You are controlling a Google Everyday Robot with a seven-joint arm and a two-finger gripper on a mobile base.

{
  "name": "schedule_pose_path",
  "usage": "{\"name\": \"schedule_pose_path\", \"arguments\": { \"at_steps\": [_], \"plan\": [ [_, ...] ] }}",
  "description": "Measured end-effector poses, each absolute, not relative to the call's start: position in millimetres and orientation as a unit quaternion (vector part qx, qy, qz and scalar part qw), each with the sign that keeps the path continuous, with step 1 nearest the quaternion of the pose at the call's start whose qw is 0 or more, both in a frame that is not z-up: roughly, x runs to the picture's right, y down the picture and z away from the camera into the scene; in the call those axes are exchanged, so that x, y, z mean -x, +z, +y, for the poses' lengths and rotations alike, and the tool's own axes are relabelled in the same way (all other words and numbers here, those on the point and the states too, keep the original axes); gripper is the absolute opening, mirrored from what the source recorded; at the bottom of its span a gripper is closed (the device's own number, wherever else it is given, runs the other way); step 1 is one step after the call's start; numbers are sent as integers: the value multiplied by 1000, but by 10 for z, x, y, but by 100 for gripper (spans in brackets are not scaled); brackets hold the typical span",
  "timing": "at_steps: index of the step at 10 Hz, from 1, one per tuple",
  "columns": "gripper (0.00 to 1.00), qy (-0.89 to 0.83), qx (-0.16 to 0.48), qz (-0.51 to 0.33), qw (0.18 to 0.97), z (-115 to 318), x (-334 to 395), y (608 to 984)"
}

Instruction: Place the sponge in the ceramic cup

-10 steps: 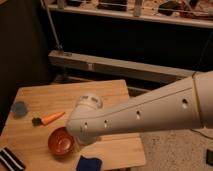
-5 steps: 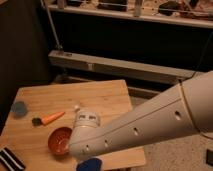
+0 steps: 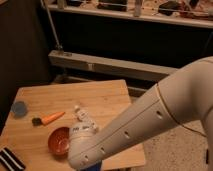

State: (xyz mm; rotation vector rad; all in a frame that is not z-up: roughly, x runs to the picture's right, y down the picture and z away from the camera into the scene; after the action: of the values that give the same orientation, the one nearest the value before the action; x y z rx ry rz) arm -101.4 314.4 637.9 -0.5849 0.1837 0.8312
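The end effector (image 3: 84,156) hung low over the surface's (image 3: 100,97) near edge, its state impossible to tell, with the sponge (image 3: 96,167) just below. This looked like the grasping step. Next, the sponge would need a secure hold and a short carry to the cup (image 3: 59,141) just beside it.

Wooden table (image 3: 112,97) at centre left. Blue-grey round disc (image 3: 19,108) at its left edge. Orange carrot-shaped item (image 3: 50,118) with dark left end, right of disc and apart from it, just left of the gripper (image 3: 80,120) at mid-table. Reddish bowl (image 3: 59,141) nearer, close to carrot-shaped item. Black-and-white striped item (image 3: 10,159) at near left corner. Metal rack (image 3: 125,65) along far side. Speckled floor (image 3: 172,147) at right.
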Motion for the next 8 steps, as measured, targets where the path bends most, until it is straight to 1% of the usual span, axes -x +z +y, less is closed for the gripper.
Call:
{"name": "schedule_pose_path", "arguments": {
  "at_steps": [4,8],
  "plan": [
    [65,370,282,96,880,3374,1165,6464],
    [65,354,279,97,887,3487,1257,6544]
  ]
}}
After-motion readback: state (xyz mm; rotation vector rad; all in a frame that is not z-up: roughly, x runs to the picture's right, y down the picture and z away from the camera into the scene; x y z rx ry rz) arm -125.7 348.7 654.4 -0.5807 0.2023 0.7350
